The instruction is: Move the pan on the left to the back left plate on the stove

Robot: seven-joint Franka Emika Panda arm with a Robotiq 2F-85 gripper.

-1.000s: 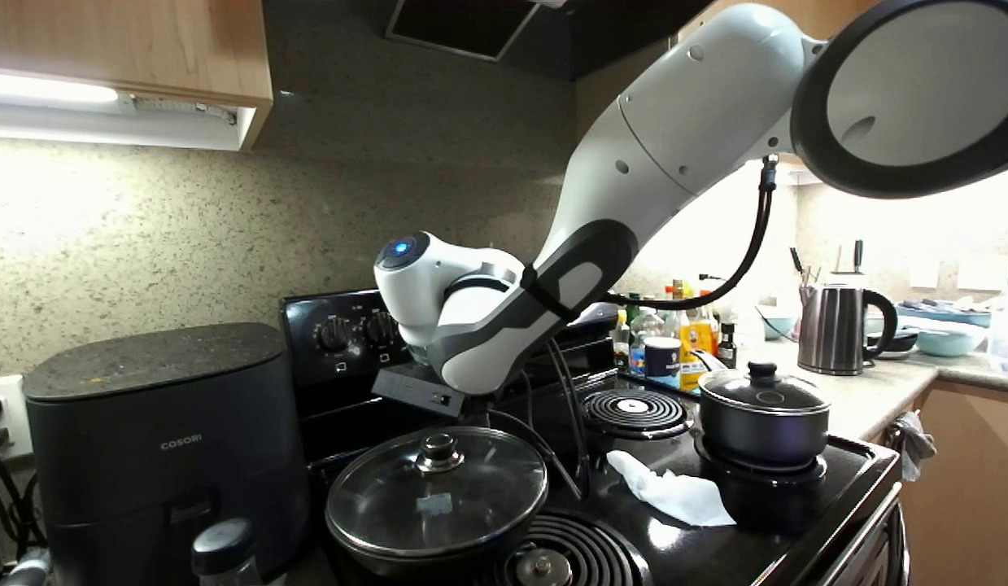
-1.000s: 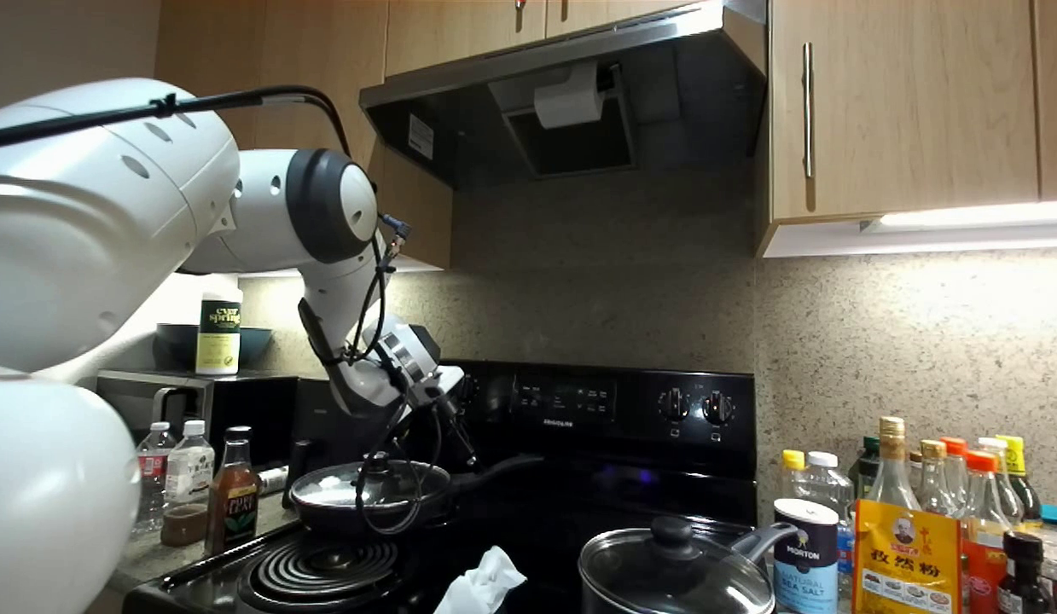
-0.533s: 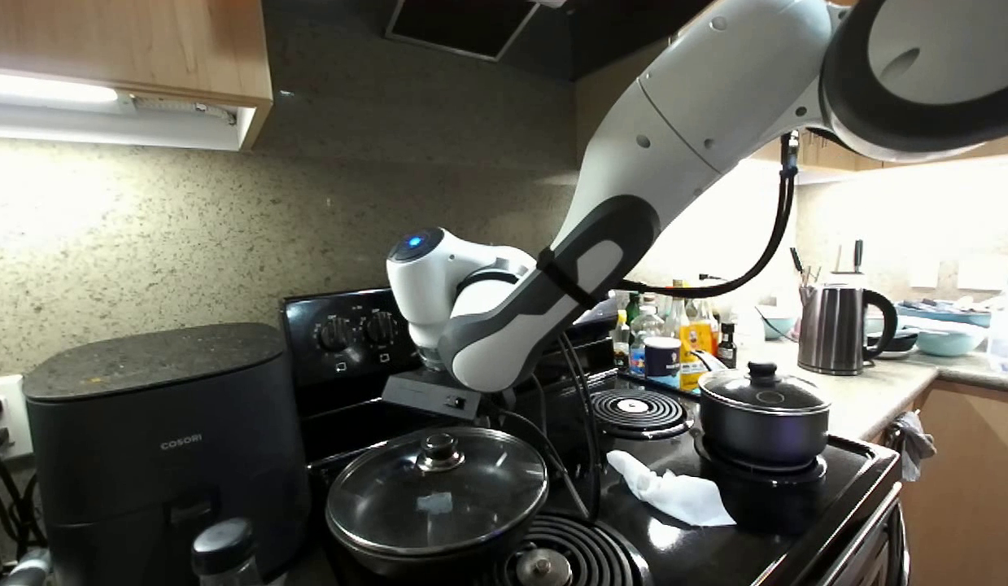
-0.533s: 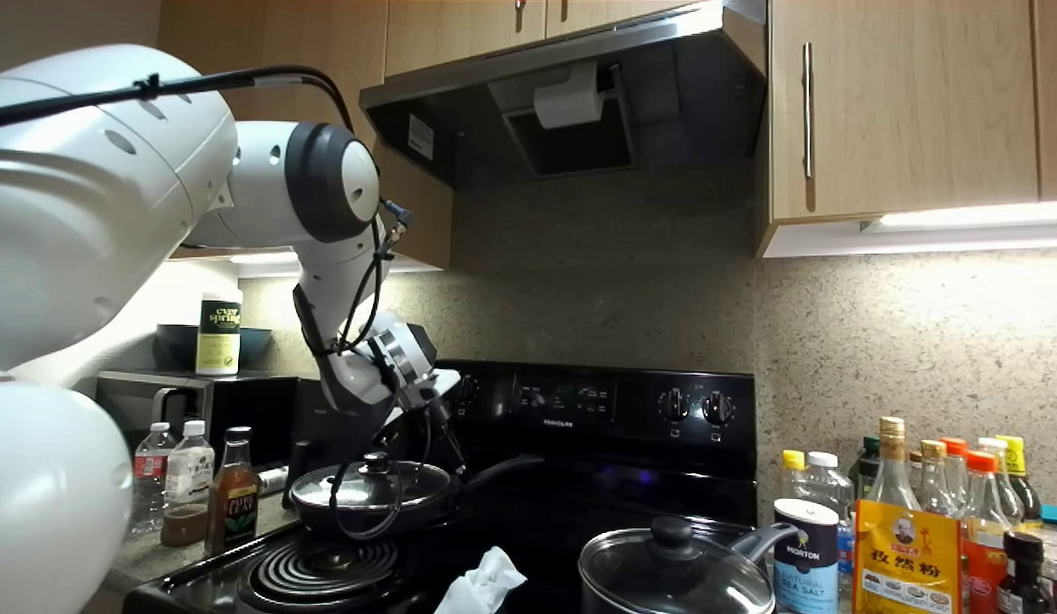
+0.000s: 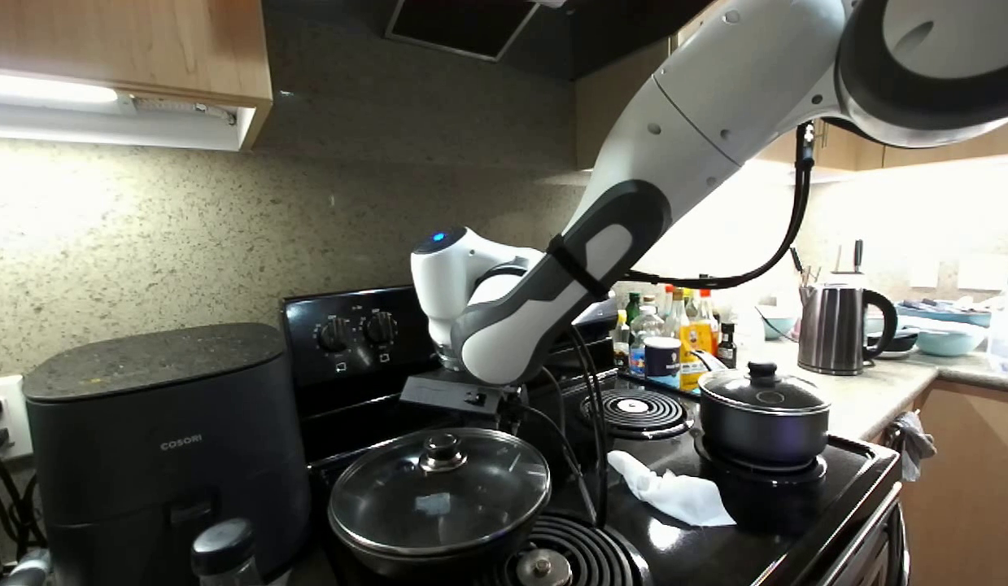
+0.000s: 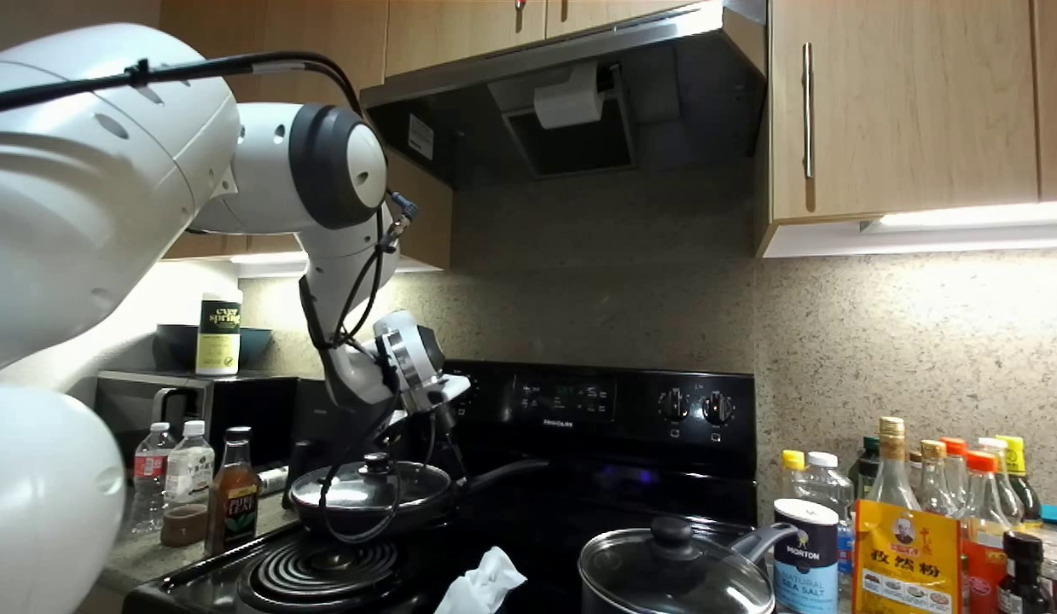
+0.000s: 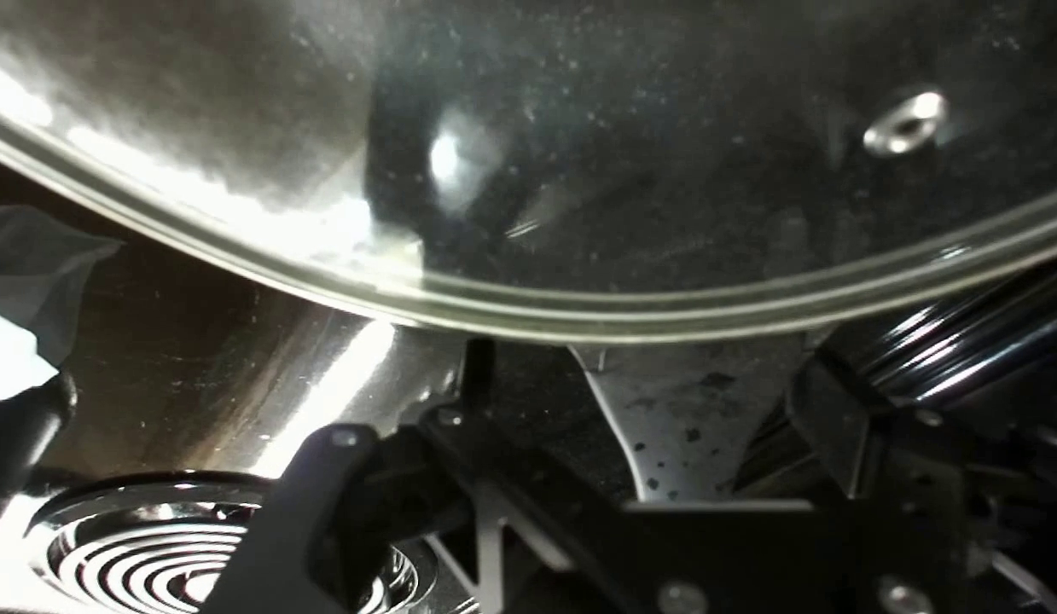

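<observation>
On the black stove [image 5: 707, 560], the glass-lidded pan [image 5: 438, 498] sat at ten o'clock of a coil burner [image 5: 586, 555] in an exterior view — its underside hidden. The long black handle [image 6: 507, 471] ran toward three o'clock in an exterior view; only the wrist view showed the gripper [image 7: 652, 367] spread — fingers [image 7: 831, 418] apart, handle between them.

Kitchen: stove [image 5: 764, 541], probably a microwave [image 6: 253, 408]
</observation>
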